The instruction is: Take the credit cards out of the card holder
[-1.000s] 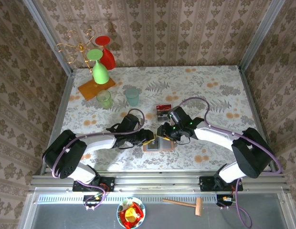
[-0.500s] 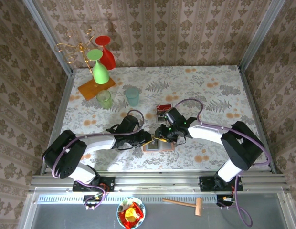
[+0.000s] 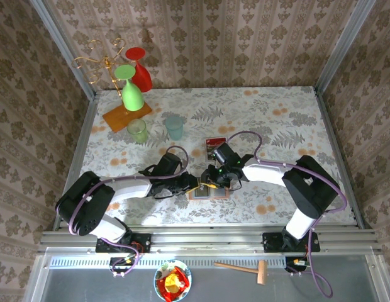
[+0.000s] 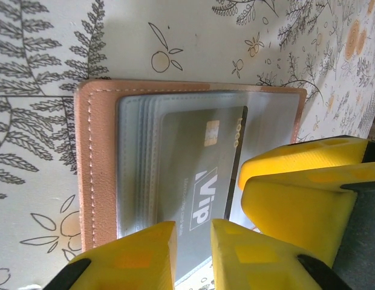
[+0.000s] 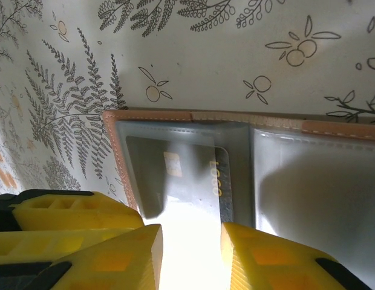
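1. Now, from above: left tool (image 3: 196, 184) and right tool (image 3: 211, 182) sit close together over the open wallet (image 3: 211, 192) on the surface (image 3: 277, 119).
2. Left wrist: tool narrow, a card (image 4: 193, 157) in its pocket below the gap; pinched or not, can't tell.
3. Right wrist: tool narrow above that pocket; grip unclear.

A robot test cell dressed like a home — wallpaper panels (image 3: 233, 44) in aluminium framing (image 3: 207, 239), floral-clothed table (image 3: 277, 113).
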Motion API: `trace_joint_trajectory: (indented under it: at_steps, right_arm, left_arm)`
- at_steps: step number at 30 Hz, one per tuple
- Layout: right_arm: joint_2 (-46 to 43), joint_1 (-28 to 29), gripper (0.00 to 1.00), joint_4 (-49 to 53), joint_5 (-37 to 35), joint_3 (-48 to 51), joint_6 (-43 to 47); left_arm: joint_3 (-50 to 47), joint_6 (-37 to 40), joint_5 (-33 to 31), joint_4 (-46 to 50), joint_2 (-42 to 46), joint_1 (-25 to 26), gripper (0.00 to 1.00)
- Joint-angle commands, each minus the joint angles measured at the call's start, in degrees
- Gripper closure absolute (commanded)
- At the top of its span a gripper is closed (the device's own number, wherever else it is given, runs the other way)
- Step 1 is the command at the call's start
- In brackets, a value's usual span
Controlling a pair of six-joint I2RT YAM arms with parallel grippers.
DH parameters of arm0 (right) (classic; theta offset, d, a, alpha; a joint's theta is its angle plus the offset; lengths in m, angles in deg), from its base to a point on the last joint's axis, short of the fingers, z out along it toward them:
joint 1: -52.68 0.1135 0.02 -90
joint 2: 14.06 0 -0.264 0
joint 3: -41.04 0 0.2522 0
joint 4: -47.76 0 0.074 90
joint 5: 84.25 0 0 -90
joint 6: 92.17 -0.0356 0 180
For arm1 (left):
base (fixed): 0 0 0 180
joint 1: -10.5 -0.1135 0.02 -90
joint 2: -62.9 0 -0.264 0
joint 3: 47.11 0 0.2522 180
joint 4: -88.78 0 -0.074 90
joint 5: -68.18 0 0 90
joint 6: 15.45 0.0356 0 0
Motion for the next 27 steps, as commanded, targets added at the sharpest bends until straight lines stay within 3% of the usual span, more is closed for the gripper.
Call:
trace_joint_trajectory:
  at_steps: [1,27]
  right_arm:
    - [1.2,0.4,0.67,-0.8,0.8,-1.4,-0.9]
    - [1.0,0.4,0.63,7.3,-3.7,-3.9,3.9]
  left_arm:
    - [-1.0,1.2,-0.3,0.4,-0.3,-0.5,0.77]
    - [-1.6,0.9,0.1,-0.5,-0.9,-0.8,0.77]
